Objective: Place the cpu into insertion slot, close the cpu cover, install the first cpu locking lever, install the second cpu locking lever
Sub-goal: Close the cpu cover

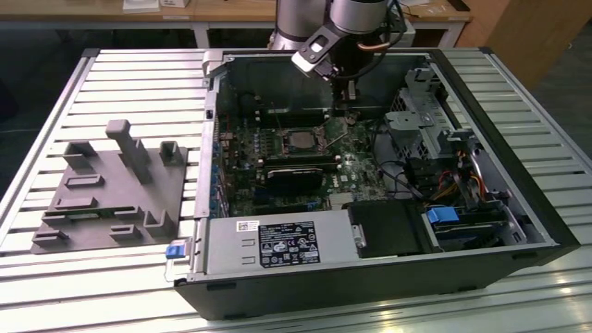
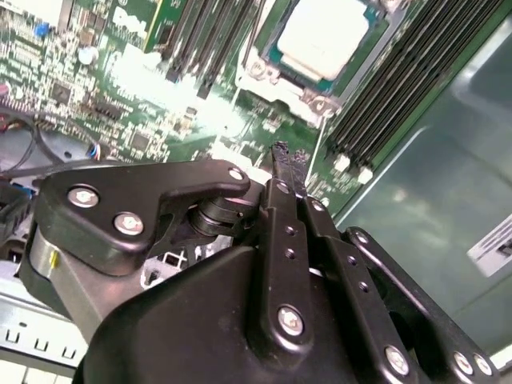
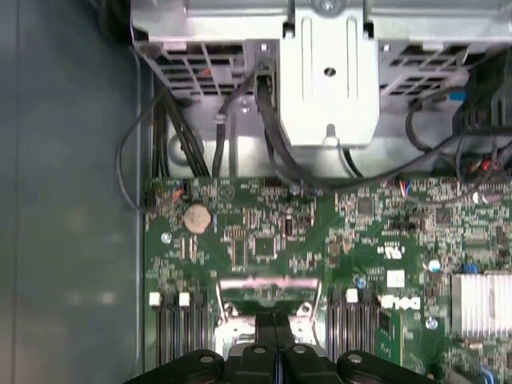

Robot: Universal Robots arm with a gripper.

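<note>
The cpu (image 2: pixel 324 36), pale silver-grey, lies in the insertion slot (image 1: pixel 300 139) on the green board. The silvery cpu cover (image 2: pixel 276 78) is still open, raised at the gripper's side of the slot. My gripper (image 1: pixel 346 115) hangs inside the open case, just to the exterior view's right of the slot and low over the board. Its black fingers (image 2: pixel 280 200) are pressed together, with nothing seen between them. A thin metal lever rod (image 2: pixel 317 156) runs along the slot's edge right beside the fingertips. In the first wrist view the gripper (image 3: pixel 276 326) sits at the cover's silver edge (image 3: pixel 268 290).
Long black memory slots (image 2: pixel 400 88) flank the socket. A black card (image 1: pixel 296 177) lies nearer the case front, beside a power supply (image 1: pixel 273 243). A drive cage (image 1: pixel 421 125) and cables (image 1: pixel 444 184) fill the exterior view's right. A grey fixture tray (image 1: pixel 111 184) sits on the slatted table.
</note>
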